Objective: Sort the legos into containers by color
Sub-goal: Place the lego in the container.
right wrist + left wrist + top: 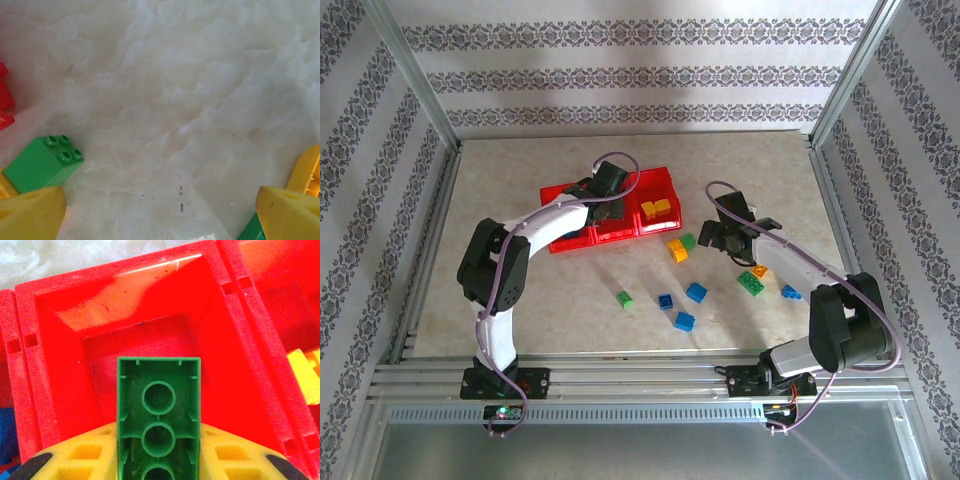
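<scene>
Legos (696,291), overhead: we log them loose on worktop (560,300), red containers (548,190) nearer its far edge. Left wrist: left gripper (159,462) clamped on green brick (159,405), long axis pointing toward far wall of middle bin (150,330). Right wrist: right gripper (160,215) spread wide above worktop.

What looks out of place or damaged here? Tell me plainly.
Nothing stands out. The red containers sit flat and intact, the left gripper is shut on a green brick over the middle compartment, and the loose legos on the table are simply unsorted.
</scene>
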